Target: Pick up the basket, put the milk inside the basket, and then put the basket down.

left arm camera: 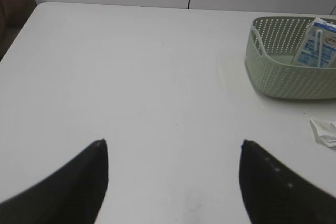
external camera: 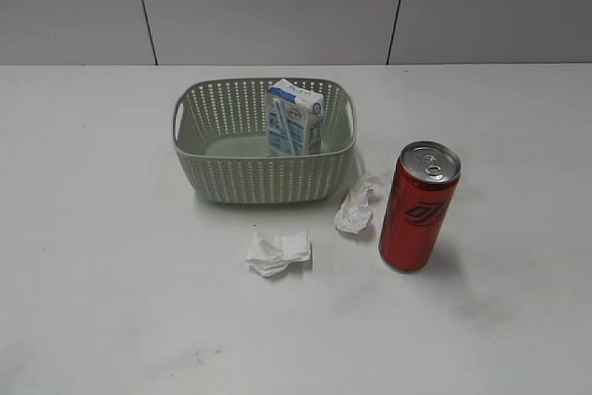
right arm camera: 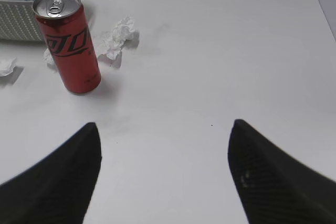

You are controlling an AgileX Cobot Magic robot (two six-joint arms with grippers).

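The pale green basket (external camera: 231, 178) rests on the white table with the white-and-blue milk carton (external camera: 294, 117) standing inside it, at its right side. Both also show in the left wrist view, the basket (left arm camera: 283, 80) at the right edge with the milk (left arm camera: 316, 50) in it. In the right wrist view a corner of the basket (right arm camera: 21, 24) is at top left. My left gripper (left arm camera: 173, 142) is open and empty over bare table, left of the basket. My right gripper (right arm camera: 164, 124) is open and empty, right of the can. Neither gripper shows in the exterior view.
A tall red soda can (external camera: 418, 206) stands right of the basket, also in the right wrist view (right arm camera: 67, 40). Two crumpled white tissues lie in front of the basket, one (external camera: 277, 252) in front and one (external camera: 357, 205) beside the can. A grey panelled wall is behind.
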